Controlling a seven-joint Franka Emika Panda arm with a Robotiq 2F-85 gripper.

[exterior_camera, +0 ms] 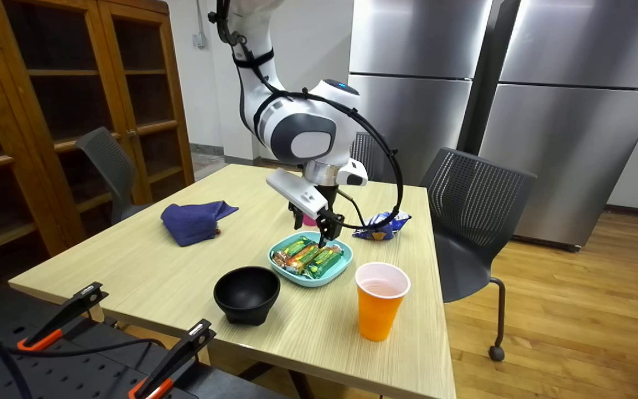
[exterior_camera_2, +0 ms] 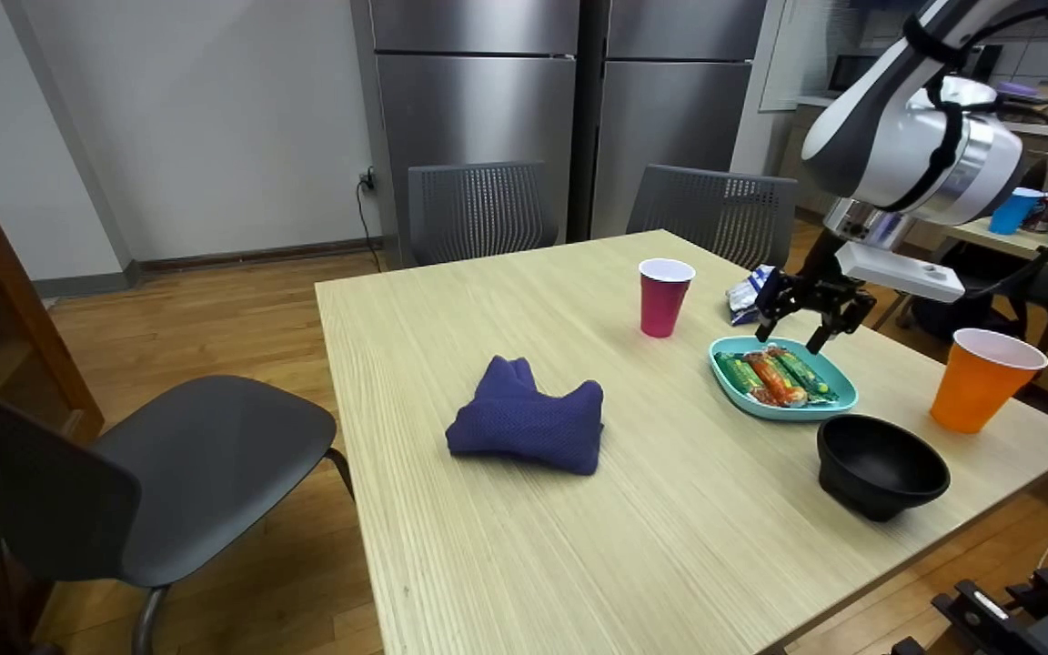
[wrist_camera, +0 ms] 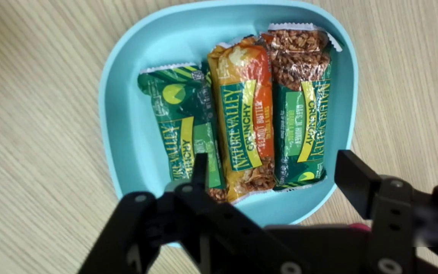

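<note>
tool point(exterior_camera_2: 789, 343) spread wide, holding nothing | granola bars point(wrist_camera: 243, 121) beneath it, in blue tray point(wrist_camera: 133, 148)

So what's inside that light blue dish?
Three wrapped granola bars: two green, with an orange one between them. They hide the dish's floor beneath them. In the wrist view, the end effector covers part of one green bar.

The white arm point(exterior_camera: 342, 132) has grey panels point(exterior_camera: 282, 143), a black cable point(exterior_camera: 354, 113) and screw-dotted black fingers point(wrist_camera: 356, 180).
</note>
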